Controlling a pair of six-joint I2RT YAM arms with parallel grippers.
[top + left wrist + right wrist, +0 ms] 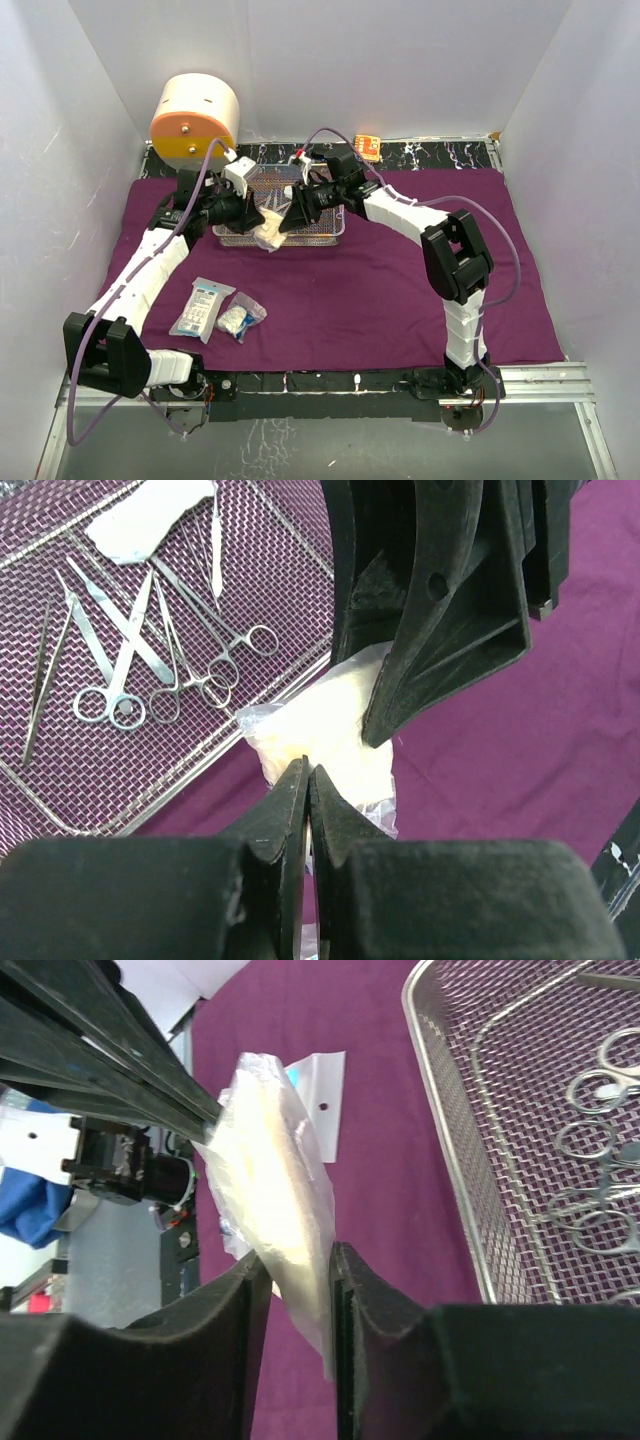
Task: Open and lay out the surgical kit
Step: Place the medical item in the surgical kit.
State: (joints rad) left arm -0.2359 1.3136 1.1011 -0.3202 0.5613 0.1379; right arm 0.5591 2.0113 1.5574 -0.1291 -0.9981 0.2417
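The silver wire-mesh tray (pixel 330 235) sits on the spread purple cloth (pixel 400 290). It holds forceps, scissors and tweezers (pixel 150 670) and a white gauze piece (pixel 150 520). A clear gauze packet (pixel 268 237) is held in the air at the tray's front edge, between both grippers. My left gripper (pixel 308 770) is shut on one edge of the packet (pixel 320 720). My right gripper (pixel 300 1260) is closing on the other end of the packet (pixel 270 1160). In the top view the left gripper (pixel 256 214) and right gripper (pixel 287 222) face each other.
Two more packets, a flat white-and-blue one (pixel 203 308) and a small clear bag (pixel 240 318), lie on the cloth at front left. The cream-and-orange drum (pixel 195 120) stands at back left. A small orange item (pixel 367 147) lies behind the tray. White walls enclose the table.
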